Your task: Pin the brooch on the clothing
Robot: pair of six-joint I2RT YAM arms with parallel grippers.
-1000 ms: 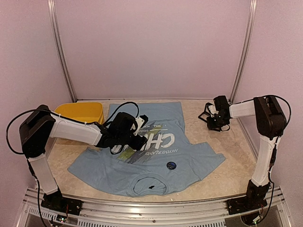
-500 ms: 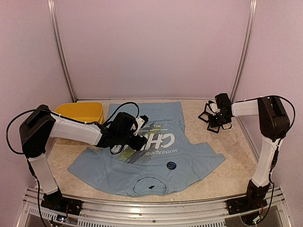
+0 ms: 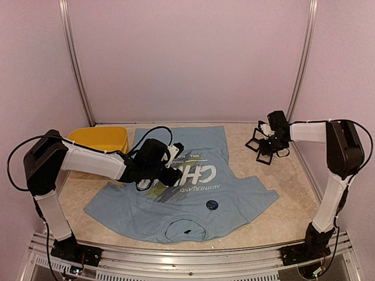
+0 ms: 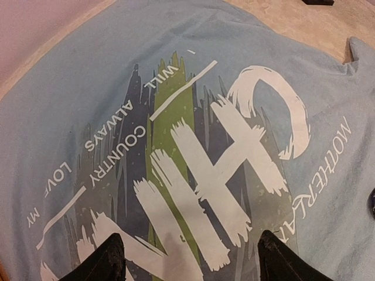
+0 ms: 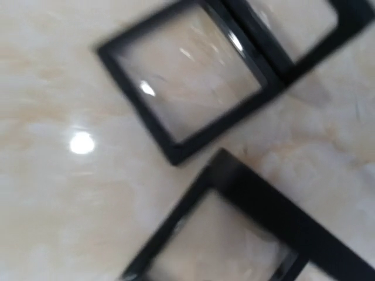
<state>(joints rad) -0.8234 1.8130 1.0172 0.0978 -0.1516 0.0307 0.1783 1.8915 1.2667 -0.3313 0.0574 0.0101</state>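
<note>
The light blue T-shirt (image 3: 234, 196) lies flat on the table, its white lettering and yellow-green streak facing up. A small dark round brooch (image 3: 212, 205) sits on the shirt just below the lettering, and its edge shows in the left wrist view (image 4: 372, 205). My left gripper (image 3: 171, 174) hovers low over the print (image 4: 193, 175). It is open wide and empty, with both black fingertips (image 4: 111, 260) apart. My right gripper (image 3: 270, 142) is at the far right over black-framed clear cases (image 5: 187, 76). Its fingers do not show clearly.
A yellow bin (image 3: 99, 139) stands at the back left beside the shirt. Black-framed cases (image 3: 256, 140) lie on the marble tabletop at the back right. A small dark mark (image 3: 187, 232) sits inside the shirt collar near the front edge.
My right gripper has shifted slightly farther back and to the right by the black cases. The left arm, shirt and brooch have not moved.
</note>
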